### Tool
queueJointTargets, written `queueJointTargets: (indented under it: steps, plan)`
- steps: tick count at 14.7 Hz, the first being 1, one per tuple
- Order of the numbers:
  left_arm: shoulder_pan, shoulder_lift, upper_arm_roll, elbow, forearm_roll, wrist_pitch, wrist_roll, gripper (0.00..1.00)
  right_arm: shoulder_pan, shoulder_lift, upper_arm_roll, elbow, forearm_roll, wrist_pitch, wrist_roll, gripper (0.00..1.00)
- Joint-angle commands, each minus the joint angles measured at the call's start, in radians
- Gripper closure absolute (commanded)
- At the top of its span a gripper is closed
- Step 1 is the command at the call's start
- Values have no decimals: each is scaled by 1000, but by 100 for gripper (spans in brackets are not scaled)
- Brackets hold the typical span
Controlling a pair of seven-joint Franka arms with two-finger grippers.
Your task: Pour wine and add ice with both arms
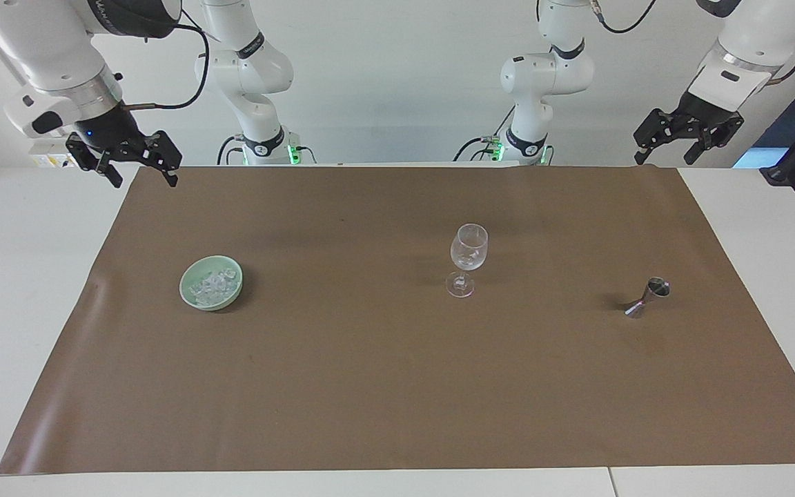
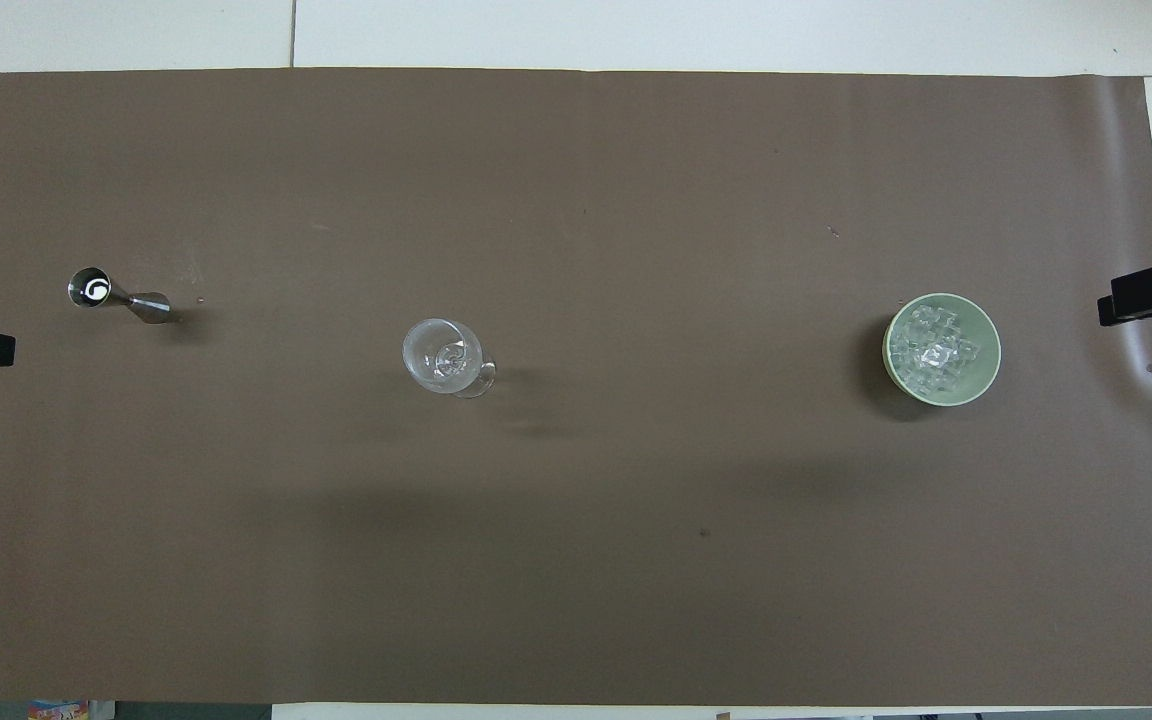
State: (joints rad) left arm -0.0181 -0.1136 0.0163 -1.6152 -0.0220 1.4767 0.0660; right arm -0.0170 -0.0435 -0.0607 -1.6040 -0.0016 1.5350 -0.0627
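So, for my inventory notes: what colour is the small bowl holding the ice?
Pale green bowl, clearest in the overhead view.

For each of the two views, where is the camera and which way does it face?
Facing view: high across the table, looking toward the robots; both arms show at the top, left tool and right tool raised and open.
Overhead view: high above the middle of the table, looking straight down; no tool is clearly shown.
Both share the bowl of ice, the wine glass and the metal jigger, mirrored between views.
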Motion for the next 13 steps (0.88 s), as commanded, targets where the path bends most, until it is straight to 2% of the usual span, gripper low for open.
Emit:
queueJointTargets:
  steps: [1,6,7,10,13]
  plan:
    - [7,-28,1,-35,-1,20,40,0,-15,-6,9,-7,14,1,-14,0]
    - [9,-11,2,-6,-4,10,52,0,-15,-6,9,-7,14,1,-14,0]
    - [10,0,2,12,-9,1,52,0,-15,-6,9,-7,14,1,-14,0]
    - [9,100,4,125,-12,-52,52,0,-14,-6,9,-7,14,1,-14,0]
    - [26,97,4,121,-12,-45,54,0,-14,-6,9,-7,14,1,-14,0]
